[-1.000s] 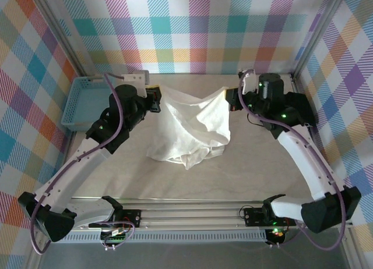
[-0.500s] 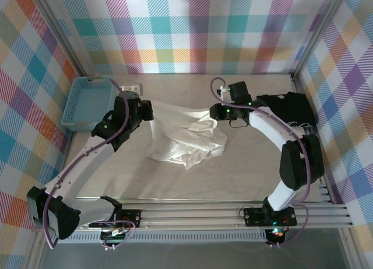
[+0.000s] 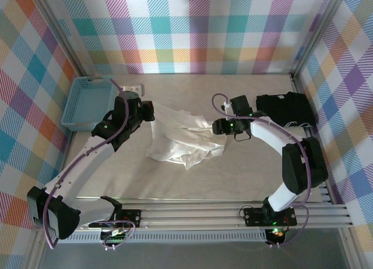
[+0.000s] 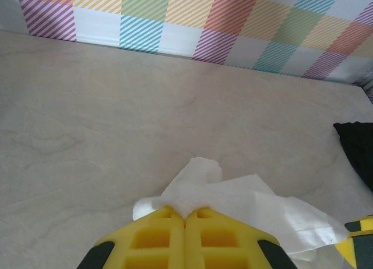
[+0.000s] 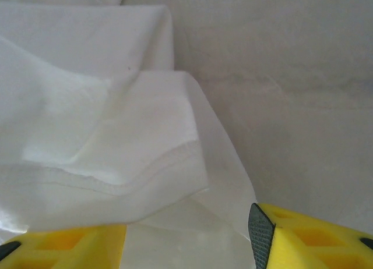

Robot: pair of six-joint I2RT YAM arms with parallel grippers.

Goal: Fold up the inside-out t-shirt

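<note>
Pale table [image 3: 250, 164] boxed in by bright checked walls [image 3: 192, 30]. White inside-out t-shirt [image 3: 186, 142] bunched in a wrinkly heap near the middle of the table, between the 2 arms. Left hand [image 3: 152, 113] at the shirt's far left corner, yellow fingers [image 4: 151, 240] pressed together, pinching a small tuft of the white cloth. Right hand [image 3: 217, 127] at the shirt's right edge, its 2 fingers spread wide apart, a stitched hem of the cloth just in front of them and not pinched. Blue basket [image 3: 73, 106] at the far left, well apart from the shirt. Black folded garment [image 3: 285, 109] at the far right of the table, apart from the shirt too.
</note>
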